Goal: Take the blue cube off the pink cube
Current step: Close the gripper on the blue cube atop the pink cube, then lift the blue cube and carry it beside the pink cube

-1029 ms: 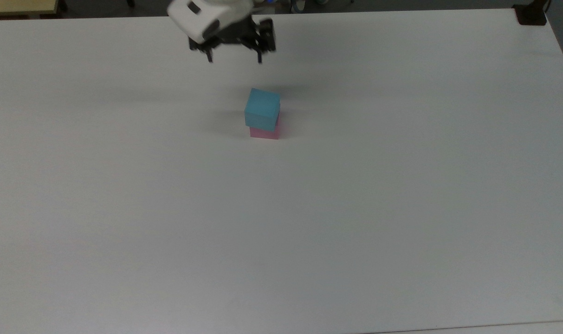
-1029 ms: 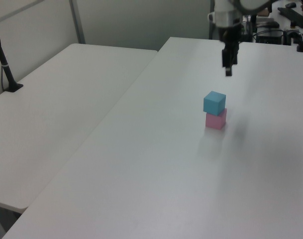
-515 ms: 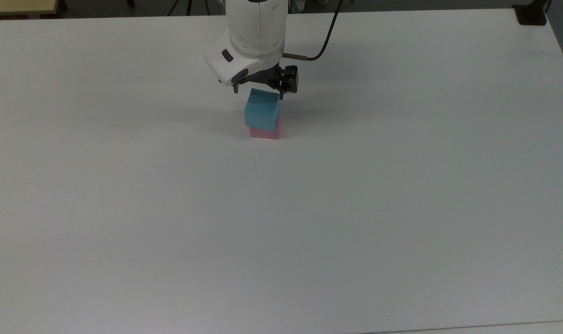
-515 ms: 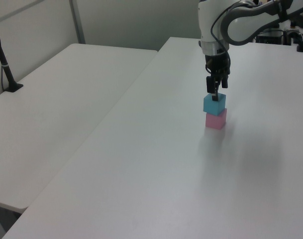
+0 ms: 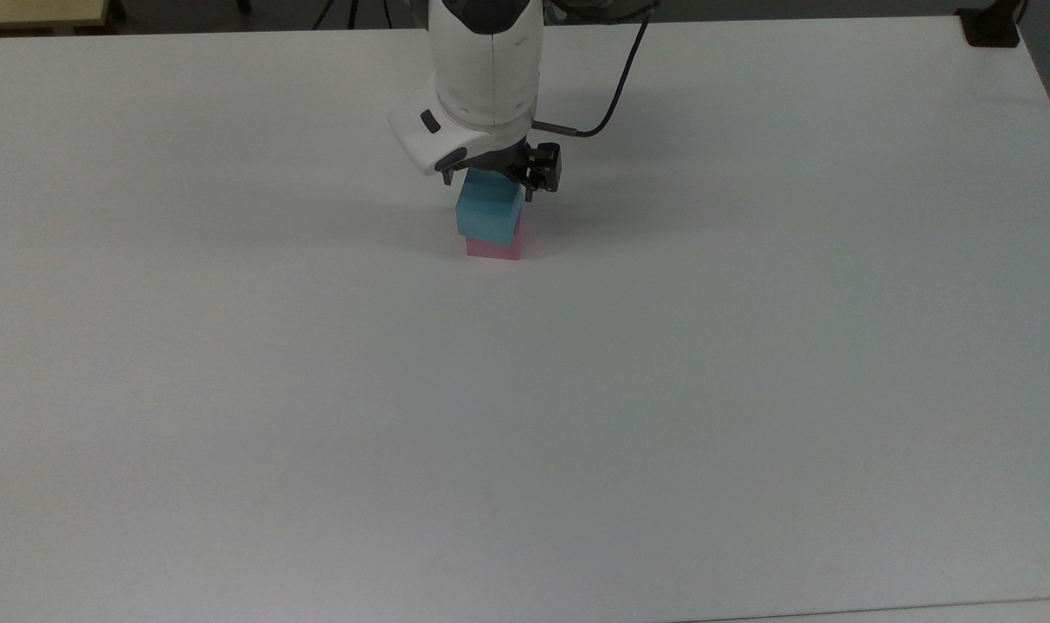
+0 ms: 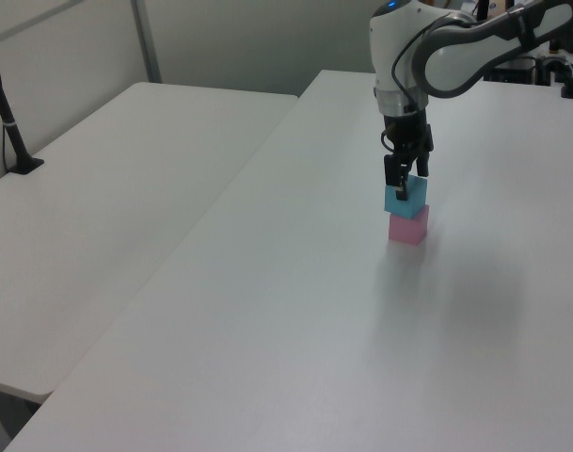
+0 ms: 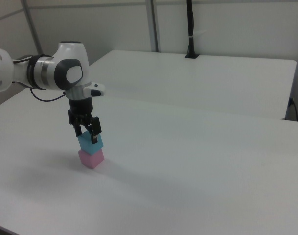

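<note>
The blue cube (image 5: 488, 214) (image 6: 407, 197) (image 7: 90, 143) sits squarely on top of the pink cube (image 5: 492, 249) (image 6: 408, 227) (image 7: 91, 158) on the white table (image 5: 525, 415). Only the pink cube's sides show; its top is covered. My gripper (image 5: 487, 185) (image 6: 405, 183) (image 7: 87, 135) points straight down over the stack. It is open, with one finger on each side of the blue cube's upper part. A small gap shows between the fingers and the cube's faces.
A black clamp base (image 5: 990, 26) sits at the table's far corner at the top view's right. A black cable (image 5: 615, 82) trails from the wrist. A second white table (image 6: 107, 188) adjoins, with a black pole (image 6: 6, 108) (image 7: 190, 29) on it.
My gripper came from the far side of the table to over the stack, then dropped lower, so its fingers now straddle the blue cube. Neither cube has moved.
</note>
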{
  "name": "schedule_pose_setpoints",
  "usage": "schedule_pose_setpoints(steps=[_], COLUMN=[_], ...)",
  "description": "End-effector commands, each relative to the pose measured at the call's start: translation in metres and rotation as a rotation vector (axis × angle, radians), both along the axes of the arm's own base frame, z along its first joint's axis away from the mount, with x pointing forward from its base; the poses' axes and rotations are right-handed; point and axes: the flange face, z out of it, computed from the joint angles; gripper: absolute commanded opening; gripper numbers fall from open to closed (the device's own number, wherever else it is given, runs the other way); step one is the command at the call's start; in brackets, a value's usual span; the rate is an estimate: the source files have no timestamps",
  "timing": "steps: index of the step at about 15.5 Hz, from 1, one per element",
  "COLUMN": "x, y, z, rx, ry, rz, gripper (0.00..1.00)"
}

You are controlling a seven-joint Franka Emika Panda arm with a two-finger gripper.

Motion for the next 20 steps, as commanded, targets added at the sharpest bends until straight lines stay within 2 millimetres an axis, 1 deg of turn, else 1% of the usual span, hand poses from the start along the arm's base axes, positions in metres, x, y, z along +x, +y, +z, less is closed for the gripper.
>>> schedule_pose_setpoints(steps=[1,2,4,6,8,10,12,14,15,16,17,19,20], x=[0.002,0.003,0.007,0.012,0.016,0.017,0.018,0.018,0.017,0.016,0.017,0.021,0.024], y=[0.003,0.0,-0.011,-0.029,-0.055,-0.081,-0.114,-0.155,-0.168,-0.181,-0.191,-0.208,-0.212], z=[0.003,0.005,0.019,0.031,0.045,0.05,0.045,0.035,0.032,0.03,0.021,0.01,-0.004], rx=[-0.013,-0.012,-0.008,-0.002,0.008,0.013,0.02,0.014,0.009,0.007,0.006,-0.006,-0.002], ry=[-0.026,-0.026,-0.046,-0.069,-0.094,-0.099,-0.094,-0.08,-0.074,-0.072,-0.062,-0.086,-0.081], rz=[-0.016,-0.017,-0.03,-0.015,0.032,0.092,0.152,0.184,0.191,0.186,0.177,0.166,0.166], gripper=[0.64,0.56,0.5,0.5,0.5,0.5,0.5,0.5,0.5,0.5,0.5,0.5,0.5])
